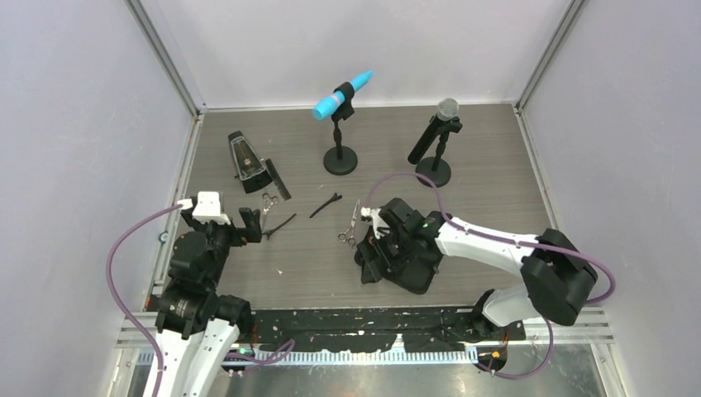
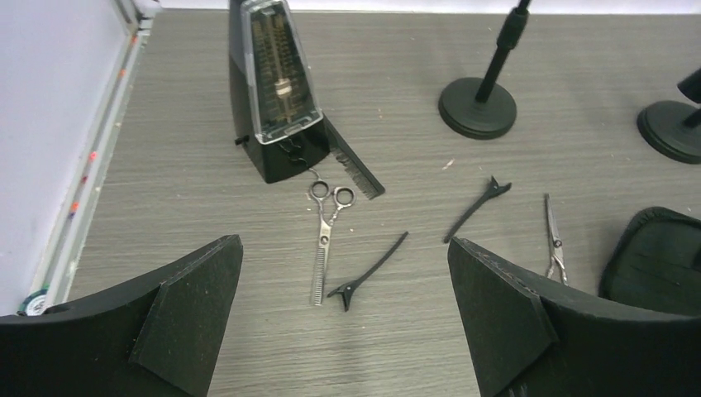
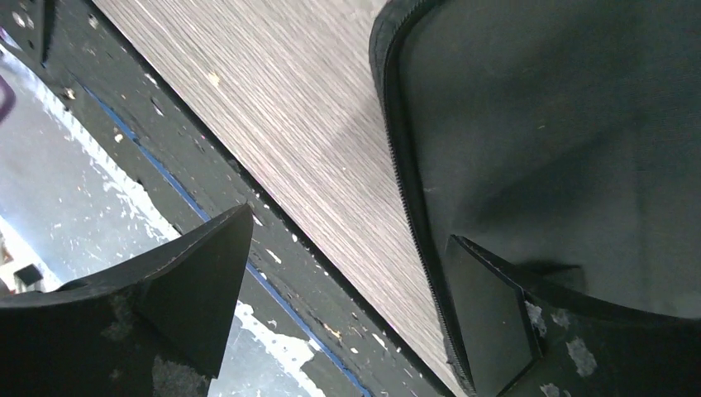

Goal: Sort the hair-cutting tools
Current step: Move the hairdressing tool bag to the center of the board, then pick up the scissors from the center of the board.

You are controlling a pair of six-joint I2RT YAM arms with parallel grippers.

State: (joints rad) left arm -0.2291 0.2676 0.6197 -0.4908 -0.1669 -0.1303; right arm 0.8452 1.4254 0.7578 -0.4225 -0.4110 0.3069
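Steel, thin and hard, makes up both pairs of scissors. We judge them light, rigid and slick, lying too flat on the table [image 2: 149, 190] for an easy pinch. The thinning scissors [image 2: 325, 240] lie just in front of the metronome [image 2: 273, 91], rings toward it. The plain scissors [image 2: 553, 240] lie just beside the zip case [image 2: 657, 256]. We would take each pair at the pivot or the rings, where there is some height; the tapering blades would likely slip.

Between the two pairs lie the near clip [image 2: 369, 273] and the far clip [image 2: 478, 211], apart from each other. They look light and a little springy, and are best pinched mid-length across their narrow width. The comb [image 2: 351, 161] sits tucked against the metronome's base. It is long, flat and probably slightly bendy, so we would grip its spine, wary of nudging the metronome.

Our left jaws stand wide apart and empty above the table, framing the thinning scissors and the near clip. Our right jaws are equally spread and empty, poised over the zip case's near edge.
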